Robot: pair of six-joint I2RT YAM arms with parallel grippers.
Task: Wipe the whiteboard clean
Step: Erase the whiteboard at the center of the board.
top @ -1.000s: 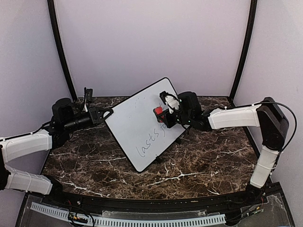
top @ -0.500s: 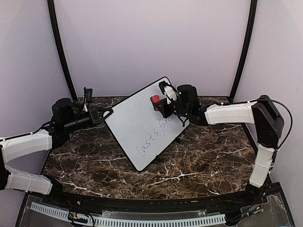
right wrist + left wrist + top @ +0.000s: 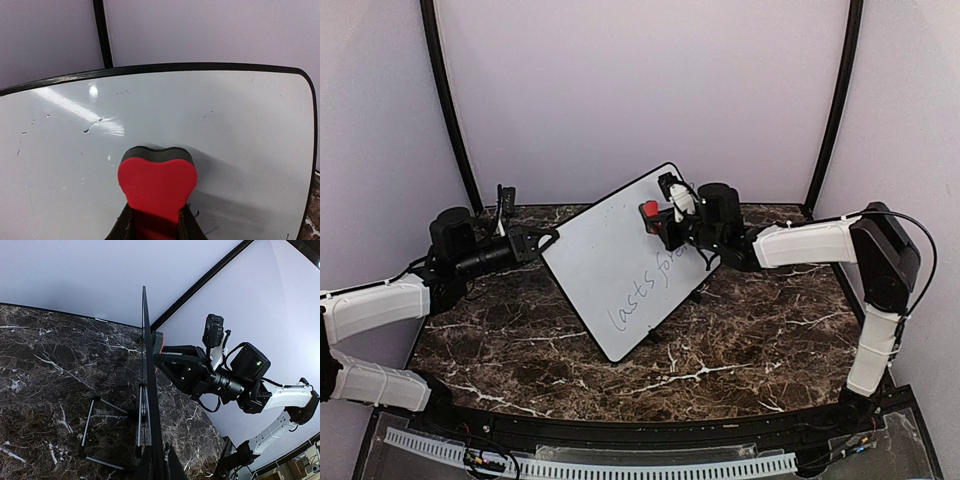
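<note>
Marble table [image 3: 750, 340], lilac walls [image 3: 640, 90]; left end effector [image 3: 544, 243] clamps whiteboard [image 3: 605, 265], right end effector [image 3: 658, 216] clamps eraser [image 3: 648, 209].

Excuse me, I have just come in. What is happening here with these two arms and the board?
The left gripper is clamped on the left edge of the whiteboard, which stands propped on the marble table. The right gripper holds a red eraser against the upper part of the board's face. The upper area looks mostly clean, but the handwriting lower down is not yet wiped.
</note>
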